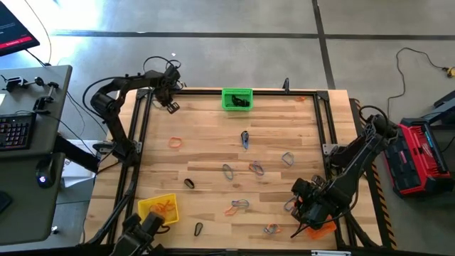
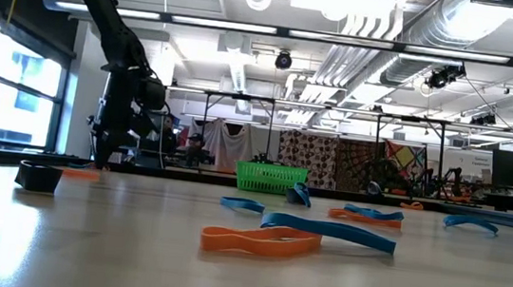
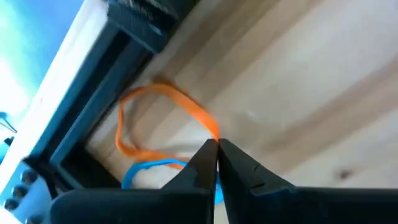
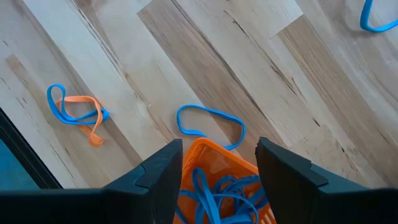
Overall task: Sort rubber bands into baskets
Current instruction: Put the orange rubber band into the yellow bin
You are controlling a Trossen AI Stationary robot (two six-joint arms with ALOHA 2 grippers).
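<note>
My left gripper (image 1: 170, 105) is at the table's far left corner, shut at an orange rubber band (image 3: 155, 118) that lies on the wood beside a blue band (image 3: 146, 169). My right gripper (image 4: 214, 155) hangs open and empty over the orange basket (image 4: 214, 163) at the near right (image 1: 320, 229), which holds several blue bands (image 4: 217, 193). The green basket (image 1: 237, 99) stands at the far edge. The yellow basket (image 1: 159, 208), at the near left, holds orange bands. Loose bands lie across the table, such as an orange one (image 1: 175, 142) and a blue one (image 1: 244, 139). My left gripper has its two fingertips closed together at the orange band's strand (image 3: 211, 129), on the side of the loop nearest the gripper. The fingers slant down onto it from above. The loop lies slack on the table.
A blue band (image 4: 211, 123) lies on the wood just beyond the orange basket, and an orange and blue pair (image 4: 74, 109) lies farther off. A black band (image 2: 40, 176) and an orange-blue pair (image 2: 295, 235) show close by in the low view. A black frame (image 1: 142, 121) borders the table.
</note>
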